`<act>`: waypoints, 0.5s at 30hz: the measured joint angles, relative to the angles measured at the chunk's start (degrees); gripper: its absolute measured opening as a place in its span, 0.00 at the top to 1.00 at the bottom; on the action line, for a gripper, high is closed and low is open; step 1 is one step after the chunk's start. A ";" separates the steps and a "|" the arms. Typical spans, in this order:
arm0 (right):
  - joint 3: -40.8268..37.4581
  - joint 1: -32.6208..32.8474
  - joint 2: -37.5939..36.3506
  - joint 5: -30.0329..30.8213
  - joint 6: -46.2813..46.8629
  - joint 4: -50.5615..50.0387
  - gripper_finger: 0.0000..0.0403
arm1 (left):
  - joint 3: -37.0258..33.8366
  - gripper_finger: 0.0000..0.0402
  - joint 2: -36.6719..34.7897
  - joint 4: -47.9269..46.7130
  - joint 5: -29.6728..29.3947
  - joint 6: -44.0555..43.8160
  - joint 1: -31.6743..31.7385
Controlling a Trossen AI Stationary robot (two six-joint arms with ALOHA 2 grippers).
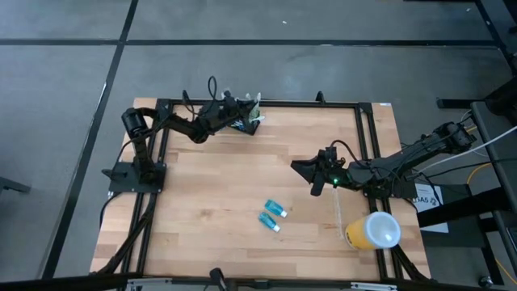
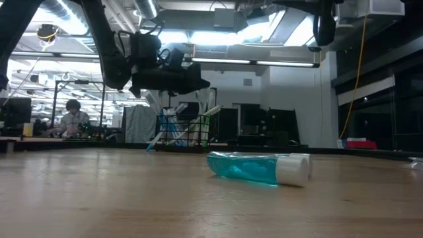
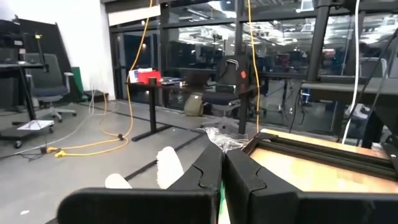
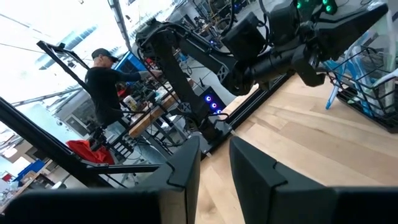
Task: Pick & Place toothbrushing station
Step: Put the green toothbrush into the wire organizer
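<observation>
Wooden table point(image 1: 210, 194) in a black frame, grey floor around it, lit lab beyond. Mesh holder point(image 1: 246, 121) sits at the far edge. Left gripper point(image 1: 242, 109) over it, fingers pressed together. Right gripper point(image 1: 303, 168) mid-table, fingers slightly apart, empty. Two blue tubes point(image 1: 272, 216) lie near-centre; yellow cup point(image 1: 371, 230) near right.

From above, the left gripper point(image 1: 242, 109) covers much of the wire holder point(image 1: 250, 123) at the top middle, so what is inside is too small to tell. The yellow cup point(image 1: 371, 230) at the lower right hides the table point(image 1: 218, 186) under it. In the right wrist view, the holder point(image 4: 376, 102) is cut off at the right edge.
</observation>
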 joint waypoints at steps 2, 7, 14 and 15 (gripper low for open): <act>0.00 0.00 -0.01 0.00 0.02 0.33 0.78 | -0.10 1.00 -0.02 -0.01 -0.85 -0.47 -0.09; 0.00 0.00 -0.02 -0.65 -0.20 0.90 0.78 | -0.05 0.96 -0.15 -1.36 -3.42 -5.08 0.21; 0.00 0.67 -0.02 -1.70 -0.49 1.11 0.78 | -0.23 0.77 0.04 -3.34 0.50 -9.81 0.25; 0.00 0.88 -0.02 -1.70 -0.69 1.11 0.78 | -0.23 0.74 0.03 -3.14 0.78 -10.06 0.25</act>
